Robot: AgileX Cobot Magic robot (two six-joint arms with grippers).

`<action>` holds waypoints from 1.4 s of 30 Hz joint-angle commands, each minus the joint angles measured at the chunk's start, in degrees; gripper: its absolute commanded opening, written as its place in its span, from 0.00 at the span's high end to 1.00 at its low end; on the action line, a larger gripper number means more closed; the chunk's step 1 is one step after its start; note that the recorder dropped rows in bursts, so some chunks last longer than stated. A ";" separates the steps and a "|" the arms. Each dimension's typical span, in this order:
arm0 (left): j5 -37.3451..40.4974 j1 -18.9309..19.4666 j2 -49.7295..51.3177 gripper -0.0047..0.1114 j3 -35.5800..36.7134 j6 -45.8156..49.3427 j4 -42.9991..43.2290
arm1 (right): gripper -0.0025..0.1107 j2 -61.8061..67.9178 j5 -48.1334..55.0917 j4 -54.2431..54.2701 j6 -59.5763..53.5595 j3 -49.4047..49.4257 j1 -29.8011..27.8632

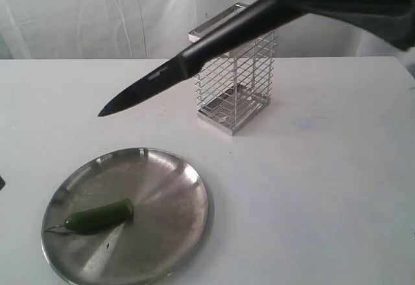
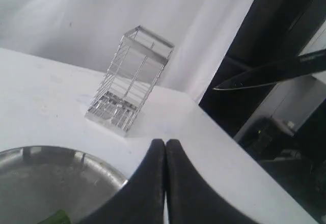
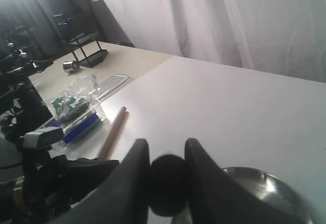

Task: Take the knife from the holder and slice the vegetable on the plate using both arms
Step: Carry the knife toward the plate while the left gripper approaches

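Knife is out of the holder and held up across the upper middle of the exterior frame, tip pointing lower left. Right gripper has its jaws clamped on the round black handle end. Left gripper has jaws shut, nothing between them; it sits near the plate.

So we're at the carry-to-plate step. Next, we reckon: bring the left gripper to the knife's blade, held up above the plate.

Count: 1 knife, 1 holder (looks empty, though wire mesh makes it hard to be sure), 1 plate, 1 vegetable, all but the knife on the white bench.
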 commanded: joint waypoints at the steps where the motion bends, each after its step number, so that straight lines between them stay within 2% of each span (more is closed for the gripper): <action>1: -1.42 0.23 10.57 0.96 -3.76 2.78 0.06 | 0.98 3.48 -4.74 7.07 -7.66 0.13 -0.04; 5: -3.88 0.23 22.59 0.96 -7.82 13.41 -8.95 | 0.98 5.46 -11.07 11.02 -13.61 0.13 -0.04; 10: -14.07 -0.03 39.28 0.96 -13.41 23.63 -16.47 | 0.98 9.22 -12.11 17.70 -22.96 0.13 1.61; 14: -17.97 -2.85 51.47 0.96 -18.99 28.80 -17.91 | 0.98 13.28 -17.98 20.27 -28.71 0.13 5.47; 15: -18.68 -4.46 56.15 0.96 -21.76 33.02 -19.33 | 0.98 15.64 -20.60 21.37 -31.10 0.13 7.62; 19: -18.99 -6.69 63.39 0.96 -27.42 42.17 -23.31 | 0.98 21.43 -23.46 27.12 -39.57 0.13 11.51; 23: -18.59 -6.69 65.87 0.96 -29.02 44.11 -23.86 | 0.98 24.01 -22.92 28.69 -40.90 0.13 12.07; 27: -16.39 -6.69 66.56 0.96 -29.38 50.29 -27.05 | 0.98 24.74 -20.58 27.96 -40.90 0.26 12.07; 34: -15.53 -6.59 66.56 0.96 -29.38 57.42 -31.41 | 0.98 24.74 -19.09 13.91 -30.34 5.56 12.07; 42: -15.53 -6.59 66.56 0.96 -29.38 57.42 -31.41 | 0.98 24.79 -17.97 7.22 -26.11 9.39 12.07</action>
